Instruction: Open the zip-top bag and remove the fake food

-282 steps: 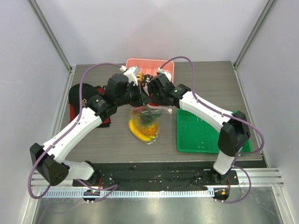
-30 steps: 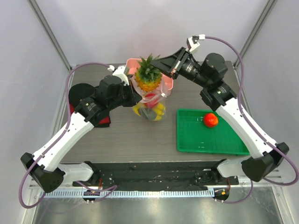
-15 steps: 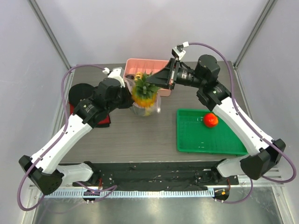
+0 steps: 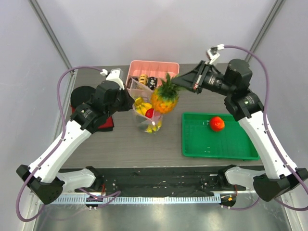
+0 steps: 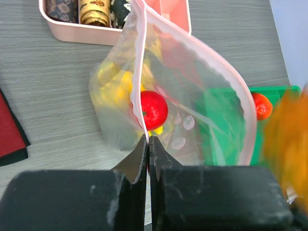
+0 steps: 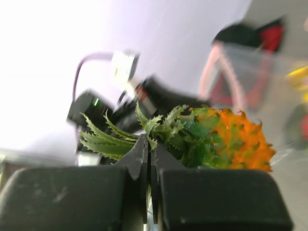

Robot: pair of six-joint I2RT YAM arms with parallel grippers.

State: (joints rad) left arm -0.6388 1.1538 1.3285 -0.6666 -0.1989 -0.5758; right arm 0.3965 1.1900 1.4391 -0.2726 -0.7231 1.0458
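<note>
Top external: right end effector (image 4: 179, 83) clamps the pineapple (image 4: 165, 98) by its crown, beside the zip-top bag (image 4: 147, 118); a red fruit (image 4: 217, 123) sits in the green tray (image 4: 216, 147). Left wrist: left end effector (image 5: 148, 144) pinches the bag's pink rim. Right wrist: jaws tight on leaves.

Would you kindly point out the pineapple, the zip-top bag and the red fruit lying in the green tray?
pineapple (image 4: 164, 100): top external view, on its orange body.
zip-top bag (image 5: 211, 125): left wrist view, on its clear side wall.
red fruit (image 4: 217, 123) in the green tray (image 4: 216, 144): top external view, on the fruit's middle.
</note>
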